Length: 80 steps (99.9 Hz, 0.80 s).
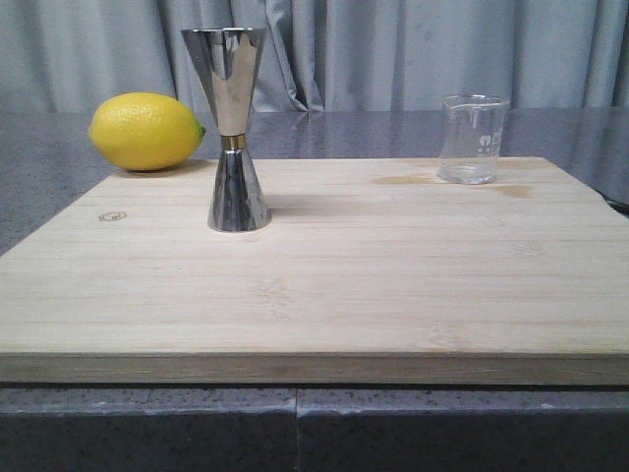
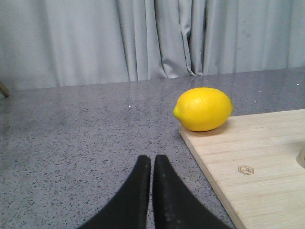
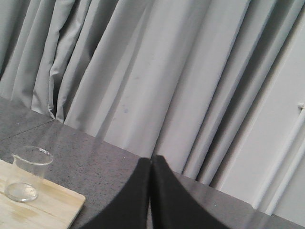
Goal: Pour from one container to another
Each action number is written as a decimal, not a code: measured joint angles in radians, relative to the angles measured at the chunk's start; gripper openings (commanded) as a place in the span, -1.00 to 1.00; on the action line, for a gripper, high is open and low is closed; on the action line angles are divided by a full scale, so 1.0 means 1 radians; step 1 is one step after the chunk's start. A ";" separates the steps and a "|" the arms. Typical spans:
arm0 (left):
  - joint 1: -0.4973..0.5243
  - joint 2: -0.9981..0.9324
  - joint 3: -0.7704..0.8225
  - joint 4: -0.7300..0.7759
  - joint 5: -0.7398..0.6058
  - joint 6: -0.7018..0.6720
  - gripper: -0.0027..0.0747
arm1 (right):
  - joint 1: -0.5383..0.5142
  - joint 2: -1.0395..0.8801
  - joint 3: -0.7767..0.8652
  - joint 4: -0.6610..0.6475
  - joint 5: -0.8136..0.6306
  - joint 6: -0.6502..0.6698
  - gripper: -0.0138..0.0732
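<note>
Front view shows my wooden board [image 1: 324, 275] lying across the grey stone counter [image 1: 39, 167], with the steel jigger [image 1: 233, 128] upright on the board's left half and the glass beaker [image 1: 473, 139] upright near the far right corner, well apart from it. A yellow lemon [image 1: 146, 131] sits at the far left corner of the board, behind and to the left of the jigger, not touching it. Nothing stands on the open board between jigger and beaker; grey curtains [image 1: 413, 49] hang behind everything. Neither of my arms appears in this view. From my left wrist, my left gripper [image 2: 152, 164] hangs over bare counter to the left of the board, its two black fingers pressed together with nothing between them; the lemon lies ahead of it at the board's corner. At that picture's edge only a sliver of something shiny shows, too little for me to name. From my right wrist, my right gripper [image 3: 151, 164] is likewise closed and empty, off the board's right end, with the beaker to its far left. I cannot tell whether the beaker holds any liquid; its printed marks are too faint to read.
</note>
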 measured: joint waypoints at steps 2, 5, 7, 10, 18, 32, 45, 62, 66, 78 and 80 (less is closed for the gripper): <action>0.000 0.000 0.000 0.000 0.000 0.000 -0.98 | 0.000 0.000 0.000 0.000 0.000 0.000 -0.81; 0.000 0.000 0.000 0.000 0.000 0.000 -0.98 | 0.000 0.000 0.000 0.000 0.000 0.000 -0.81; 0.000 0.000 0.000 0.000 0.000 0.000 -0.98 | 0.000 0.000 0.000 0.000 0.000 0.000 -0.81; 0.000 0.000 0.000 0.000 0.000 0.000 -0.98 | 0.000 0.000 0.000 0.000 0.000 0.000 -0.81; 0.000 0.000 0.000 0.000 0.000 0.000 -0.98 | 0.000 0.000 0.000 0.000 0.000 0.000 -0.81; 0.000 0.000 0.000 0.000 0.000 0.000 -0.98 | 0.000 0.000 0.000 0.000 0.000 0.000 -0.81; 0.000 0.000 0.000 0.000 0.000 0.000 -0.98 | 0.000 0.000 0.000 -0.001 -0.002 0.000 -0.81; 0.000 0.000 0.000 0.000 0.000 -0.002 -0.98 | 0.000 0.000 0.000 -0.001 -0.002 0.000 -0.81; 0.000 0.000 0.000 0.000 0.000 -0.002 -0.98 | 0.000 0.000 0.000 -0.001 -0.002 0.000 -0.81; -0.004 0.000 0.000 0.000 -0.018 -0.002 -0.98 | 0.000 0.000 0.000 -0.001 -0.002 0.000 -0.81; -0.006 0.000 0.000 0.000 -0.030 -0.002 -0.98 | 0.000 0.000 0.000 -0.001 -0.003 0.000 -0.81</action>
